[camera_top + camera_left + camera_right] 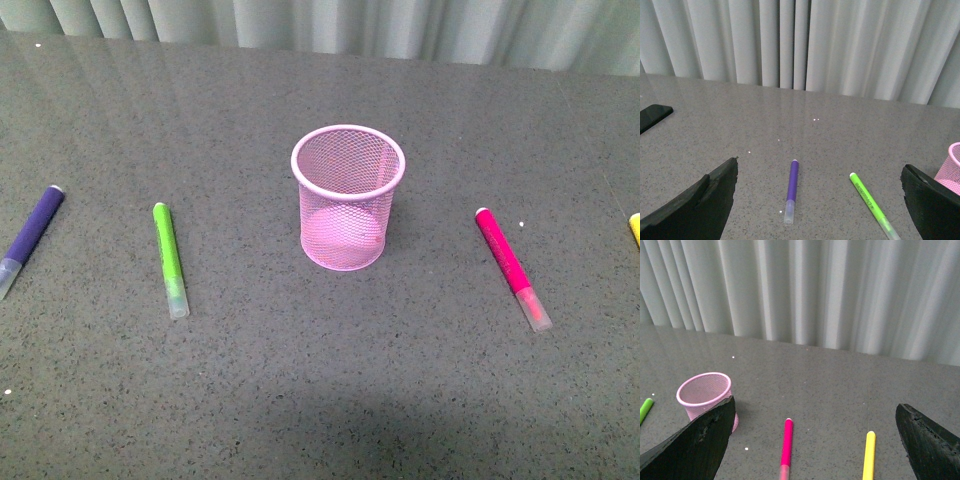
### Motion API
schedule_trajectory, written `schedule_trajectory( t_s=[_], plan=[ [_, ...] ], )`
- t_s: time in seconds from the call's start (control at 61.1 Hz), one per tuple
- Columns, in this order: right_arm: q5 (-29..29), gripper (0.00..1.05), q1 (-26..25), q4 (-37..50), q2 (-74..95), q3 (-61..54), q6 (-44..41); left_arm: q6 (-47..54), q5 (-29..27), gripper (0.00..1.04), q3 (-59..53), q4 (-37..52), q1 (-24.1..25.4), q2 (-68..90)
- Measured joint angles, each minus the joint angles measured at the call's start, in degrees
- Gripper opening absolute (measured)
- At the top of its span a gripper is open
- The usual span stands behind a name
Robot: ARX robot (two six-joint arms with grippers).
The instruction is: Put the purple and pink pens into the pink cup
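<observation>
The pink cup (pixel 348 200) stands upright at the middle of the grey table (pixel 320 400). The purple pen (pixel 32 238) lies flat at the far left edge of the front view, well apart from the cup, with the lime green marker (pixel 170 258) between them. The pink pen (pixel 512 266) lies flat to the cup's right, and the yellow marker (pixel 635 228) lies further right.

The left gripper (pixel 819 166) hangs above the table with its jaws spread wide. The purple pen lies on the table in the gap between them, untouched.

The right gripper (pixel 815 404) is likewise spread wide and holds nothing. The pink pen and the yellow marker lie in its gap, and the cup sits partly behind one finger (pixel 695 445).
</observation>
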Motion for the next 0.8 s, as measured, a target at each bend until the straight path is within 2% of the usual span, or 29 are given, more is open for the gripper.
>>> schedule_trajectory(
  t_s=[0.557,0.606,0.655,0.737,0.802],
  plan=[
    [0.00,0.97,0.00,0.00,0.00,0.00,0.00,-0.50,-0.55,0.97,0.11,-0.42,-0.11,0.35],
    [0.02,0.97,0.00,-0.02,0.00,0.00,0.00,-6.29,-6.14,0.97,6.27,-13.86,-1.92,7.93],
    [0.00,0.97,0.00,-0.02,0.00,0.00,0.00,-9.55,-6.54,0.97,11.56,-20.92,-1.64,16.39],
    [-0.04,0.97,0.00,-0.04,0.00,0.00,0.00,-12.00,-5.66,0.97,17.03,-22.29,0.15,26.01],
    [-0.04,0.97,0.00,-0.04,0.00,0.00,0.00,-12.76,-2.12,0.97,22.91,-21.07,2.99,33.66]
  ],
)
